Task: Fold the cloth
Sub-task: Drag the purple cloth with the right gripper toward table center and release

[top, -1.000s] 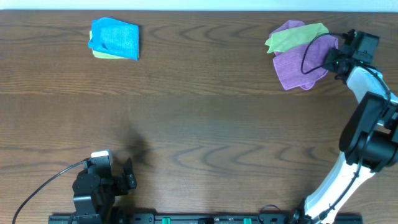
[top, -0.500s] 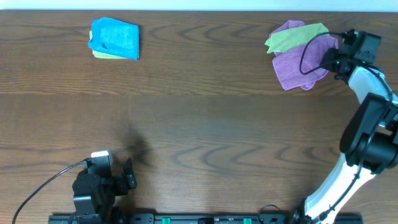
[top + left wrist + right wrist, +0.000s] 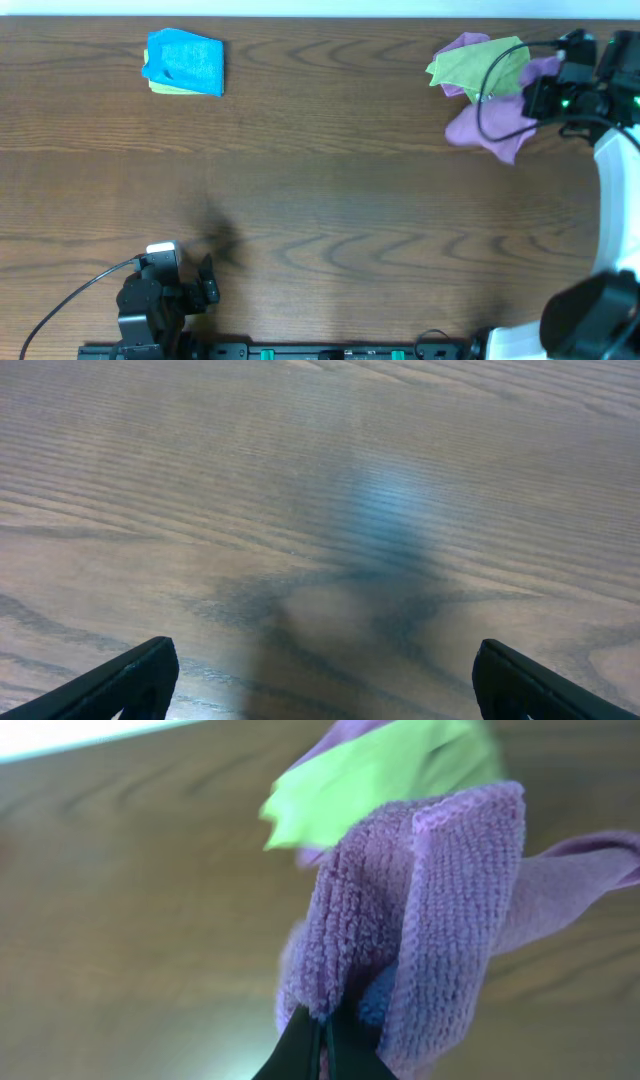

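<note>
Purple cloth (image 3: 488, 118) is being pinched at its right edge by the right pincer (image 3: 537, 98) in the frame's upper right, its bulk trailing leftward, while the spread left pincer (image 3: 207, 280) is being held far off, lower left.

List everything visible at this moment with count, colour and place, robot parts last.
blue cloth: one, blue, folded, far left of the table, lying on a yellow-green layer whose edge shows beneath.
green cloth: one, light green, far right, overlapping purple fabric.
purple cloth: at least one, purple, far right, bunched; I cannot tell whether the purple showing behind the green cloth is the same piece.
table: one, brown wood grain.
left gripper: one, black, near left, open over bare wood.
right gripper: one, black, far right, shut on the purple cloth.
</note>
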{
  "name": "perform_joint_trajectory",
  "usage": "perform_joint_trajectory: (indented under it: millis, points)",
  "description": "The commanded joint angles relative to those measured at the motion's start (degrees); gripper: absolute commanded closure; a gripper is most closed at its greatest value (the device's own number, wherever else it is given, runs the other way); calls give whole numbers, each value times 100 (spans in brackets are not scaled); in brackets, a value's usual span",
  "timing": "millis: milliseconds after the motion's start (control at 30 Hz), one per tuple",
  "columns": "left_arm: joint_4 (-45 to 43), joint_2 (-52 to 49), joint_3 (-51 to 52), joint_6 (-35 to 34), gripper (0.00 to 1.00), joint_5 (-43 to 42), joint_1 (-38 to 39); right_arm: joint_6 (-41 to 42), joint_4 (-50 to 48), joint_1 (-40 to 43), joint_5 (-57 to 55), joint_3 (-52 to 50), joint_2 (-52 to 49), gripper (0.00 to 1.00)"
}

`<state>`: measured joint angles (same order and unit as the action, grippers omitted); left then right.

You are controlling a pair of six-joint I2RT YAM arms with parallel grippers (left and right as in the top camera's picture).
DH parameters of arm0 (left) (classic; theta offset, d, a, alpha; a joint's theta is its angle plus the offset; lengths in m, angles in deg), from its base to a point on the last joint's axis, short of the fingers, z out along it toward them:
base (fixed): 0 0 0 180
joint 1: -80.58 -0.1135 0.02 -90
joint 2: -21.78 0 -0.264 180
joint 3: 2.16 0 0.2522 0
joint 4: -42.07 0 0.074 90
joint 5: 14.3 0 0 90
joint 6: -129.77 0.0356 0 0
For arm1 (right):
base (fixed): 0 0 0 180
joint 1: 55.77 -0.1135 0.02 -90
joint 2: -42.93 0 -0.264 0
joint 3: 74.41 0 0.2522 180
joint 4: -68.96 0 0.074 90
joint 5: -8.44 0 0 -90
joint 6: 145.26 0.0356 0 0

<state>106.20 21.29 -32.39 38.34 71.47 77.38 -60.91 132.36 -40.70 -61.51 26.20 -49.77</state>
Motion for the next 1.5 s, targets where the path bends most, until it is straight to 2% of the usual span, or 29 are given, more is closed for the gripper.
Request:
perform_joint_trajectory:
  millis: [0,400,567,767,967,1167,1367,1400,1433,1467]
  points:
    - [278,28,131,63,5,125,26,-393,560,-420,118,48,433,99]
    - [278,28,131,63,5,125,26,-671,3110,-1648,142,46,1947,99]
    - [278,28,131,61,5,125,26,-772,3652,-2341,501,-44,2350,99]
    - [278,28,131,63,5,125,26,-675,3541,-3270,984,-120,2387,99]
    - [278,28,131,63,5,125,26,-573,3322,-3910,946,-122,2162,99]
    - [278,28,131,63,5,125,26,-575,2632,-3709,-11,-269,1537,99]
    - [278,28,131,63,5,125,26,-326,892,-2758,-955,-426,315,98]
    - [275,28,131,63,5,125,26,-240,584,-2535,-953,-426,105,87]
    - [275,28,131,61,5,125,26,-184,365,-2367,-944,-424,-39,50]
    - [278,28,131,63,5,125,26,-166,170,-2208,-892,-424,-173,23]
